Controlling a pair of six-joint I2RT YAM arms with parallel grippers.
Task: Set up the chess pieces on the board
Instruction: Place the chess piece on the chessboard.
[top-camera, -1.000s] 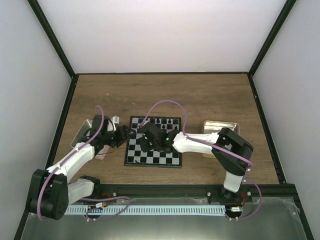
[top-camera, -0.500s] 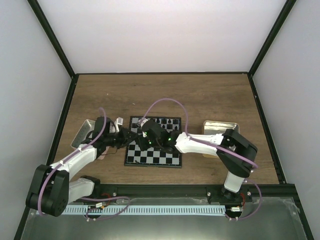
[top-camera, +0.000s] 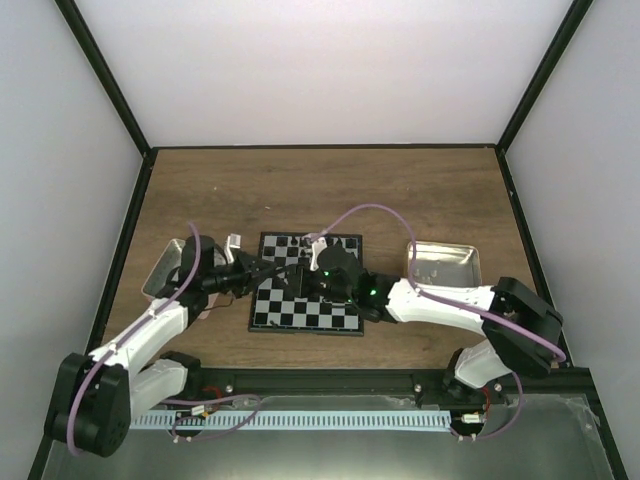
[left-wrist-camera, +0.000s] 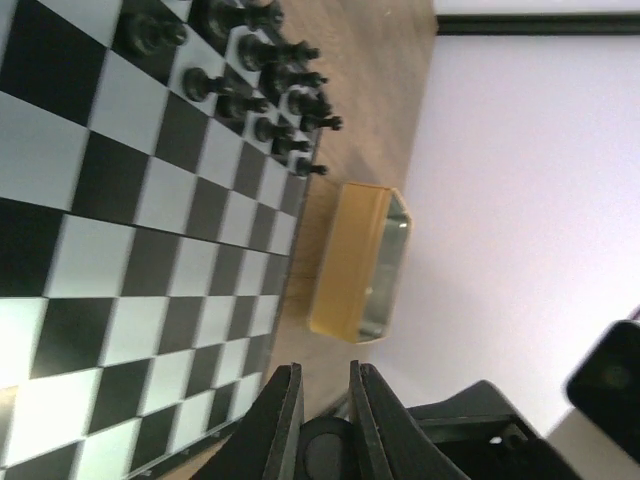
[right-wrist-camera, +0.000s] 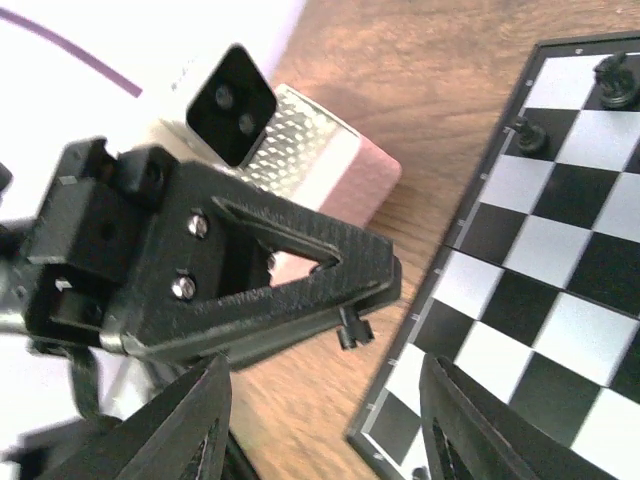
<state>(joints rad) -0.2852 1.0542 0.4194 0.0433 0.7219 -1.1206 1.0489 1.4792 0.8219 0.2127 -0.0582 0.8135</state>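
The board lies in the middle of the table, with several black chess pieces standing on its far rows. My left gripper hovers at the board's left edge. In the right wrist view the left gripper is shut on a small black chess piece that sticks out below its tip. My right gripper faces it with its jaws partly open and nothing between them. In the left wrist view the left fingers stand close together, and the held piece shows between them.
A tan tray sits right of the board and also shows in the left wrist view. A pink tray with a metal inside sits left of the board. Dark frame rails edge the table.
My left gripper shut on the black piece beside the right gripper. The right gripper then opened, and the right arm swung rightwards, uncovering the tan tray.
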